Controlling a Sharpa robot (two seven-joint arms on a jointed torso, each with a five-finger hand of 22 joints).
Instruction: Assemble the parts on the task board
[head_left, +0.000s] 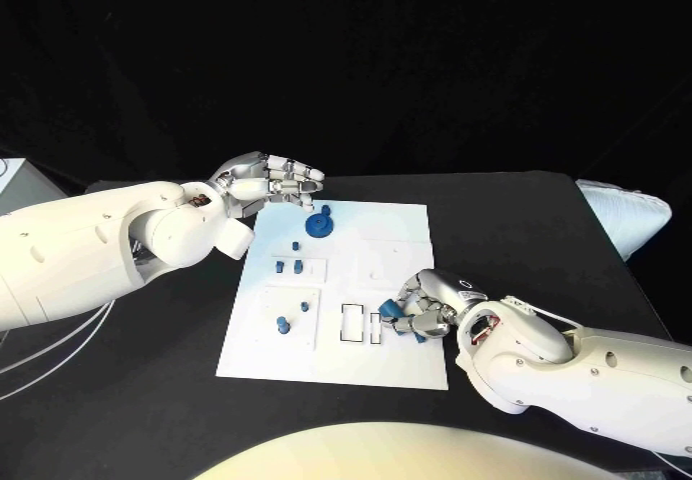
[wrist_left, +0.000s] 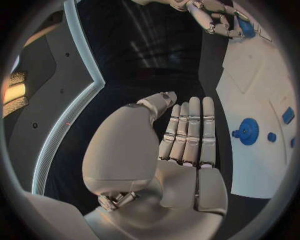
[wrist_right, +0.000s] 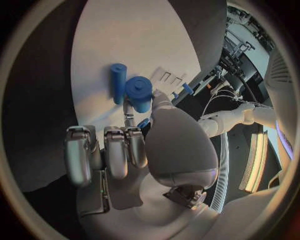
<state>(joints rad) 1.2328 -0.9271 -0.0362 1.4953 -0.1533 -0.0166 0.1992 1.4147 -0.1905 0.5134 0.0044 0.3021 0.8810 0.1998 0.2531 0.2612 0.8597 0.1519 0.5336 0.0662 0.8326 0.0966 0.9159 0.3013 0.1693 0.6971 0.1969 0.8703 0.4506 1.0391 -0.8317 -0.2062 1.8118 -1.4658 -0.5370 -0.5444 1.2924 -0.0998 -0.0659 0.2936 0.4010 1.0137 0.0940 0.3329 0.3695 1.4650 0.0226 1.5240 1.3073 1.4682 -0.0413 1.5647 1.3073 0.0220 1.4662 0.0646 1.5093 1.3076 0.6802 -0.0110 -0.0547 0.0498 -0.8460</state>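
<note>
The task board (head_left: 378, 290), a white plate, lay in the middle of the black counter (head_left: 534, 230). The left hand (head_left: 271, 180) was at the far left corner of the board, above the counter edge of it. Its fingers (wrist_left: 190, 130) were straight and close together, and it held nothing; in the left wrist view the palm was flat and free.

Just beside this hand, on the far part of the board, lay a blue gear (head_left: 319, 222) with a small knob at its side. Nearer to the robot, some small blue pegs (head_left: 293, 267) stood in a raised square of the board, and two more blue pieces (head_left: 284, 323) stood in the next square on the left side.

The right hand (head_left: 428, 305) was over the near right part of the board, next to two narrow rectangular slots (head_left: 355, 324). It was grasping a blue cylinder (wrist_right: 139, 93) with its thumb and fingers. In the right wrist view a second blue cylinder (wrist_right: 118, 82) showed just beside the held one; I cannot tell if they touched.
</note>
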